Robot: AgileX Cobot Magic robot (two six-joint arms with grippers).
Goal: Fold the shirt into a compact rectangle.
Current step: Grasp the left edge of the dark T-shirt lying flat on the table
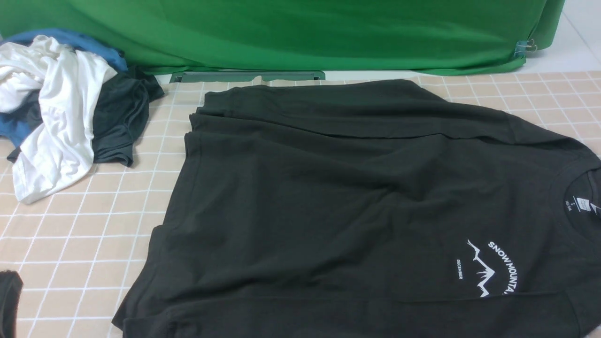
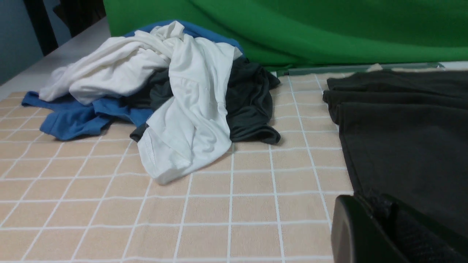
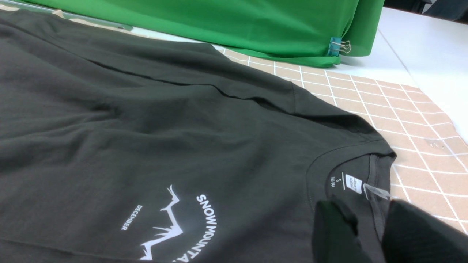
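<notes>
The black shirt lies spread on the checked cloth, hem to the left and collar to the right, with its white "SNOW MOUNTAIN" print near the front right. Its far side is folded in over the body. In the right wrist view my right gripper stands open well above the shirt, its fingers either side of the collar's back edge near the white neck label. My left gripper is shut, raised at the hem edge of the shirt. It holds no cloth. Only the tip of my left gripper shows in the front view, at the left edge.
A heap of white, blue and dark grey clothes lies at the back left. A green backdrop hangs behind, clipped at the right. White tabletop borders the cloth's right side.
</notes>
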